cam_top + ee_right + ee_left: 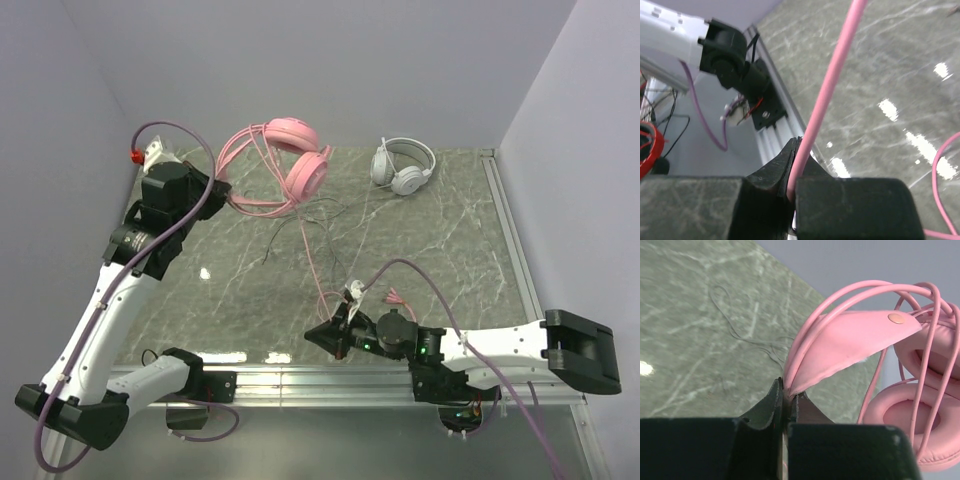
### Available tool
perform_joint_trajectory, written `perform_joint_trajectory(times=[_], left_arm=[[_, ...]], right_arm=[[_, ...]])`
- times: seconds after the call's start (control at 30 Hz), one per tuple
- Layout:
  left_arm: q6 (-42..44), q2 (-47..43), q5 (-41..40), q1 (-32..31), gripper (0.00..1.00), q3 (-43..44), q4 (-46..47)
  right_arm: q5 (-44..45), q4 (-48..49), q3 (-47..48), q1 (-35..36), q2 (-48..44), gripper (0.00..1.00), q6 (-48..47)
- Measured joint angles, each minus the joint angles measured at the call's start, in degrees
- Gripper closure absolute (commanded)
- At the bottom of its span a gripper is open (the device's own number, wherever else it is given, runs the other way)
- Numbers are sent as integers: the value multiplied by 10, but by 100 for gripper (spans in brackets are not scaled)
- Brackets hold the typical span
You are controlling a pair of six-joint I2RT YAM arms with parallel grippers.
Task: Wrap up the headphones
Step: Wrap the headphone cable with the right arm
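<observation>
Pink headphones point(308, 172) held up by left gripper

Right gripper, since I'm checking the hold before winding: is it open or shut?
Shut. In the right wrist view, the black two-finger right gripper has its jaws closed on the long pink headphone cable.

Marbled green table point(430, 240) — 1 white headset point(402, 165), dark cable point(729, 322) on it.
</observation>
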Motion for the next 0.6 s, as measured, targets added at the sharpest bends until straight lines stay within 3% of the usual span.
perform_joint_trajectory(times=[0.37, 0.6], left_arm=[[50, 0, -82, 0, 100, -61, 19], [101, 10, -111, -11, 100, -74, 17]], right_arm=[[13, -210, 70, 54, -84, 100, 7], [47, -385, 214, 70, -114, 100, -17]])
